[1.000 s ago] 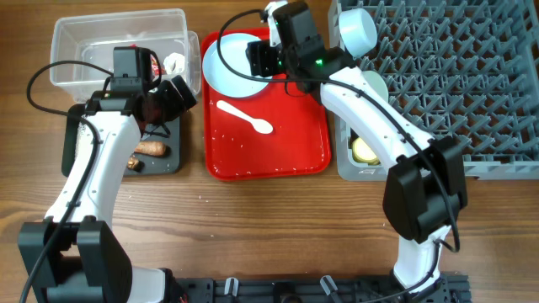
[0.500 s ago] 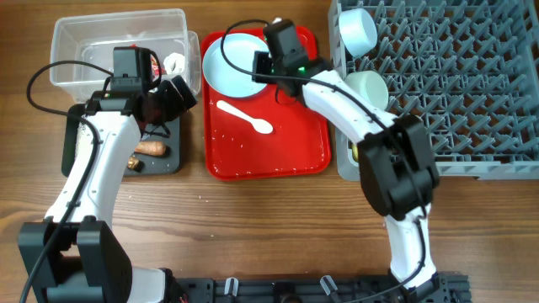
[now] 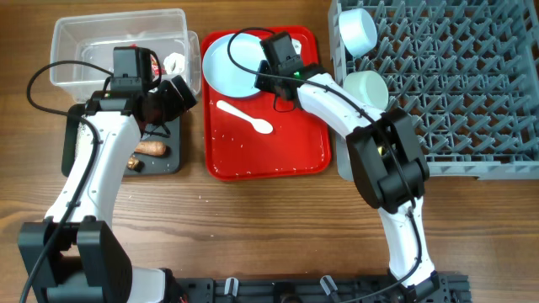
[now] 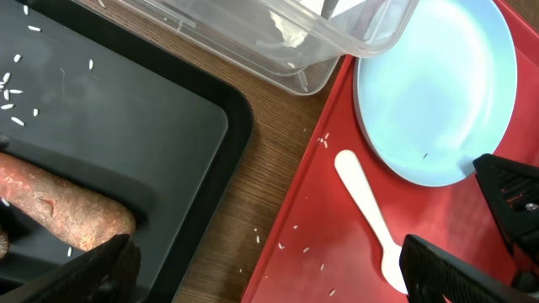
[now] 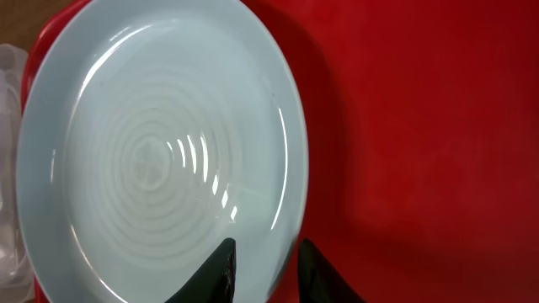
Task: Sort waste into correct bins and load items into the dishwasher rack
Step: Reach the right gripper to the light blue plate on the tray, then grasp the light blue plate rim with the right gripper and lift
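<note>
The pale blue plate point(image 3: 229, 63) lies flat at the back of the red serving tray point(image 3: 295, 143). My right gripper point(image 5: 269, 269) is astride its right rim: one finger point(image 5: 221, 268) over the plate, the other point(image 5: 324, 273) on the tray side. The gap is narrow, and contact is unclear. The white spoon point(image 3: 245, 116) lies just in front of the plate. My left gripper point(image 4: 269, 273) hangs open and empty between the black tray point(image 4: 168, 126) and the red tray. A carrot piece point(image 4: 59, 206) and rice grains point(image 4: 13, 88) lie on the black tray.
The clear tub point(image 3: 84, 38) at the back left holds white tissue point(image 3: 174, 61). Two pale blue bowls point(image 3: 357, 29) point(image 3: 368, 87) sit in the grey dishwasher rack point(image 3: 455, 84) on the right. Rice grains point(image 4: 299, 248) are scattered on the red tray.
My right gripper has come straight down onto the plate's right rim, its fingers narrowing. The left arm has not moved.
</note>
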Available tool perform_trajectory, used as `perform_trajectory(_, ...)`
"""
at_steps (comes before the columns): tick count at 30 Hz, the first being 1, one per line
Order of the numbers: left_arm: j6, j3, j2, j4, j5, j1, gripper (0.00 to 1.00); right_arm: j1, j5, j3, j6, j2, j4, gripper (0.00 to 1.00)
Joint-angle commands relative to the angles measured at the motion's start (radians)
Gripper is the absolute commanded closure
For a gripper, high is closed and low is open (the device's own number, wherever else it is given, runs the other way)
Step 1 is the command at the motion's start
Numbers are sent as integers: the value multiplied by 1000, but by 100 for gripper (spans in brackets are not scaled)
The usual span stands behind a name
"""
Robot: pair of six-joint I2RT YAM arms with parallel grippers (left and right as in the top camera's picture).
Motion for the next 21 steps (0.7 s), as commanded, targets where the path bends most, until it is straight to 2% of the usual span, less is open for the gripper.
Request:
perform_trajectory(1,2,11,-7,2,-10,6,0,5,-40,8,93,70,-6,80)
perform_trajectory(5,2,11,-7,2,-10,6,0,5,-98,8,134,95,-21,85)
perform_trajectory(7,2,11,-7,2,-10,6,0,5,-123,8,142,98,-34,96)
perform_trajectory(15,2,11,-7,2,-10,6,0,2,-148,55,134,95,-131,96)
perform_trajectory(17,2,11,-7,2,-10,6,0,-2,-148,76,91,88,-151,96)
perform_trajectory(21,2,11,-7,2,-10,6,0,-30,-70,98,47,31,-217,96)
